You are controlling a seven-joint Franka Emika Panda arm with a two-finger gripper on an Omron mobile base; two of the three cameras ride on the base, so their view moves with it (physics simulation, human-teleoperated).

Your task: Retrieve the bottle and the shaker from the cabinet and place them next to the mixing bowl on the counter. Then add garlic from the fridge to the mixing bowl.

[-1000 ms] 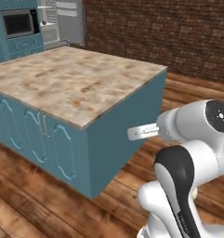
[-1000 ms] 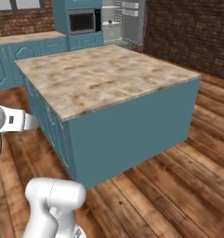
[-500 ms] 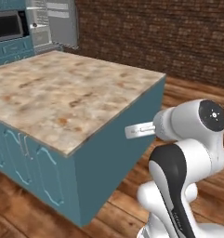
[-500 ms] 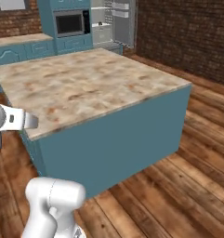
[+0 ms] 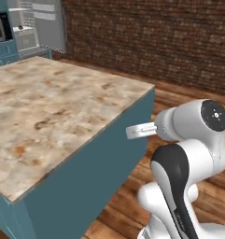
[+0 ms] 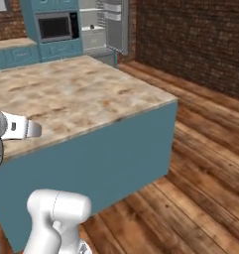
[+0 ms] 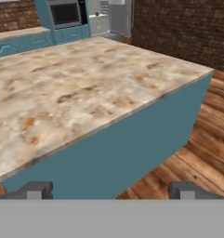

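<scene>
— Where's the gripper (image 7: 111,190) right now?

— Low, in front of the island. In the hand view its two dark fingertips (image 7: 35,189) stand far apart at the bottom, nothing between them, so the jaws are wide and empty. Past them is the teal side of the island and the near edge of the counter (image 7: 76,93).

— And the arm itself?

— The left base view gives the best look: the white arm (image 5: 193,154) folds up at the lower right, its round dark-capped joint level with the counter's (image 5: 53,112) corner, beside the island and not over it. The right base view catches just a white stub of the arm (image 6: 17,127) at the left edge, lying across the worktop's (image 6: 76,94) near rim, plus a lower white link at the bottom.

— Can you see the fridge?

— Yes, at the far end of the room. In the right base view the fridge (image 6: 103,22) stands with its grey door swung outward, white shelves showing inside, just right of a dark microwave (image 6: 54,27) set in teal units. The hand view has the fridge (image 7: 114,17) and microwave (image 7: 64,13) too, smaller. The left base view puts the fridge (image 5: 39,23) at the top left, grey door panel toward us.

— Any garlic in there?

— A dark speck sits on a shelf; too small to tell.

— The floor?

— Wood planks (image 6: 205,188), with a brick wall (image 5: 156,37) behind, clearest in the two base views.
</scene>
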